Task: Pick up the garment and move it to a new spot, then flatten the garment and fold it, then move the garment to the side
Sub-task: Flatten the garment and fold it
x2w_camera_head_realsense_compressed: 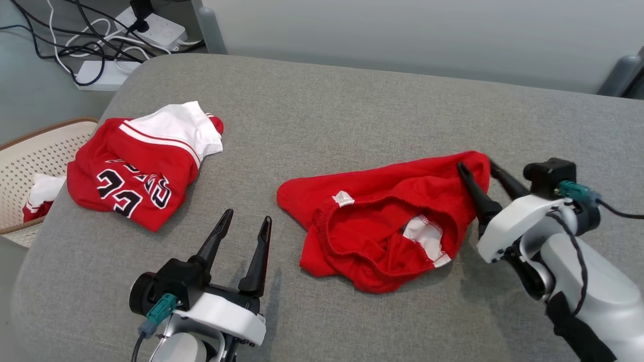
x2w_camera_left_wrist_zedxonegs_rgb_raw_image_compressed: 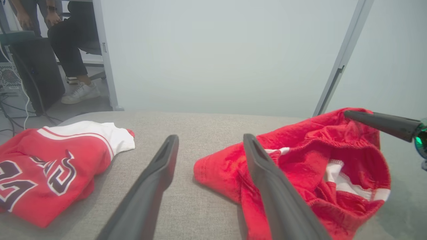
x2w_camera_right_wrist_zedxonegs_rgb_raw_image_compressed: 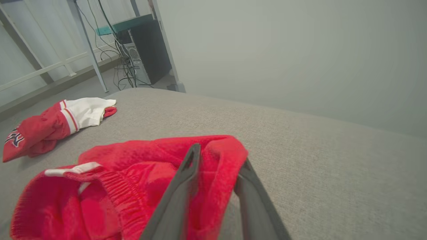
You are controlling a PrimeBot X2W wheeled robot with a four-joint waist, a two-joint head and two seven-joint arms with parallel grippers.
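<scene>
Sprawling grey cushion [x2w_camera_head_realsense_compressed: 352, 110], garment [x2w_camera_head_realsense_compressed: 372, 211], floor cables [x2w_camera_head_realsense_compressed: 75, 48]

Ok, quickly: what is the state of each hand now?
Left hand: open, holding nothing.
Right hand: partly open, fingers astride the red garment edge.

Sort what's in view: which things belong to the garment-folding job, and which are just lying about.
Job in hand:
- red shorts
- right end effector, fingers astride the shorts' corner
- left end effector, open beside them
- grey padded table

Lying about:
- red-and-white jersey
- cream basket holding clothes
- power strips and cables
- seated person
- computer tower
</scene>
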